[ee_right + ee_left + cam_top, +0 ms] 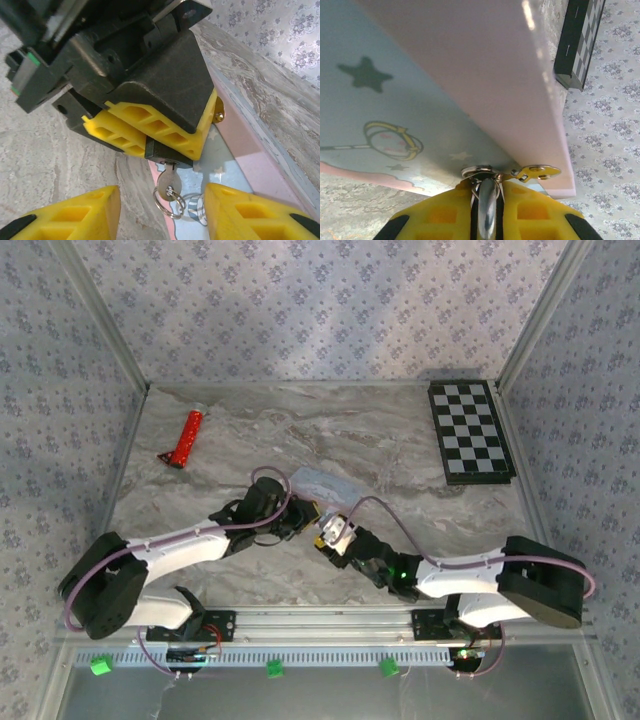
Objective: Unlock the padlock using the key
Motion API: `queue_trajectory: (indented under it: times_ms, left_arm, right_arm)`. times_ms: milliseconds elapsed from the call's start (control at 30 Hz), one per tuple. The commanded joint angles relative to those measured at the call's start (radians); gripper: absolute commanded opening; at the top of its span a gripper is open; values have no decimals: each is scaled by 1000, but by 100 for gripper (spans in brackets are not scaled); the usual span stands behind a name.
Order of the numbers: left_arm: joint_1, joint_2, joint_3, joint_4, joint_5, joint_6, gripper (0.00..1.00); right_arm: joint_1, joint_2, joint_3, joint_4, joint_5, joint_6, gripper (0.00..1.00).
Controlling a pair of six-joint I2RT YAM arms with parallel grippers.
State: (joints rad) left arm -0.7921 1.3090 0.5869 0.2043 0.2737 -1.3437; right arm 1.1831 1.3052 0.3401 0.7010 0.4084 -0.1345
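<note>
Claws number two, and they meet at the centre of the overhead view. The left claw (156,144) is closed tight, its two yellow fingers pressed onto the padlock. The right claw (161,202) stands wide open at the bottom of its own wrist view. Its two yellow fingers (65,217) sit far apart on either side of the key and touch nothing.

One marbled worktop (380,440) carries everything. One black-and-white checkered board (470,430) lies flat in the upper right of the overhead view. One pastel tin (325,483), pink and pale blue with stars, lies just above the two claws in that view, and it looms large in the upper part of the left wrist view. One red tube (185,438) lies well apart in the upper left.

One padlock (167,151), small and dark, pokes out under the left claw's fingers at the centre of the right wrist view, just beside the tin's edge. One silver key (170,182) hangs from its underside, its blade in the lock. One thin wire ring (167,206) dangles from the key's head.
</note>
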Motion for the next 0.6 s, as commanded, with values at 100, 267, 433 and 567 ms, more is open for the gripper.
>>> queue_trajectory:
  times_ms: [100,267,433,567]
  left_arm:
    - [-12,-51,5,34,10,0,0]
    - [-19,-49,4,32,9,2,0]
    - [-25,-44,2,40,6,-2,0]
    - [-26,-45,5,39,6,0,0]
  right_arm:
    - [1,72,38,94,70,-12,41]
    - [1,109,57,86,81,11,33]
    - [0,132,64,88,91,40,27]
    - [-2,156,62,92,131,63,22]
